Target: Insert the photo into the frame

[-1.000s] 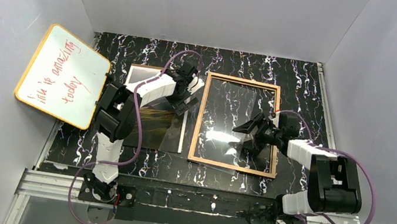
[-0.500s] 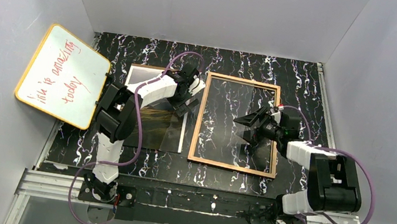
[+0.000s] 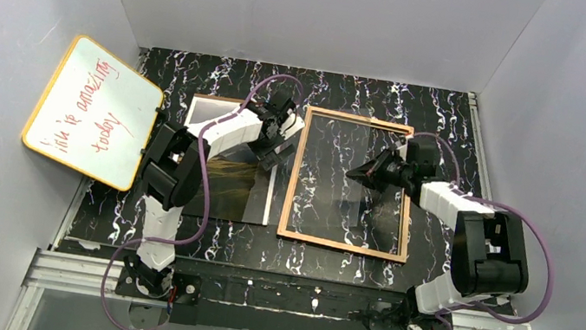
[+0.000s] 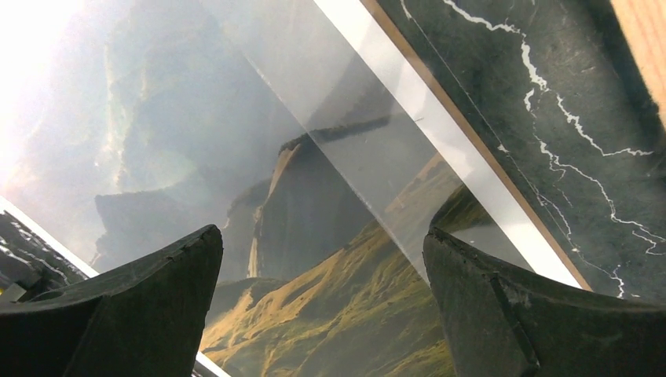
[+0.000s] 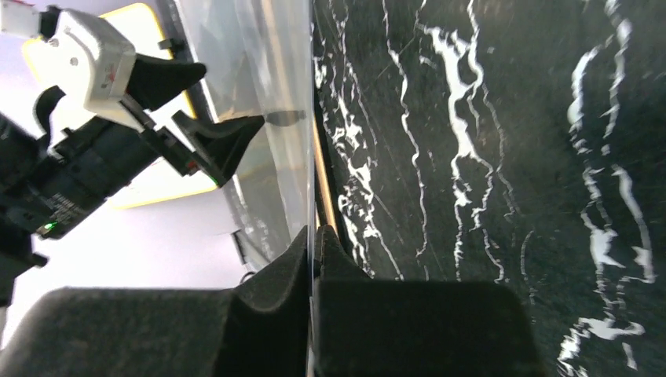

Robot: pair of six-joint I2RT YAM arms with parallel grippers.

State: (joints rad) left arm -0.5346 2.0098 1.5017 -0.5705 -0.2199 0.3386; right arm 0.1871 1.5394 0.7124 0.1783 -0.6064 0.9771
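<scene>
Top external: the right tool [image 5: 312, 239], pinching the clear sheet [image 5: 263, 102], has moved farther back over the frame [image 3: 290, 184]; the left tool [image 4: 320, 236] hangs spread above the photo [image 3: 226, 180], flat on the worktop [image 3: 453, 128] left of it.

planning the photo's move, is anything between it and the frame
Yes. The right gripper, shut on the clear plastic sheet, hangs over the opening of the frame, where the photo has to go.
</scene>
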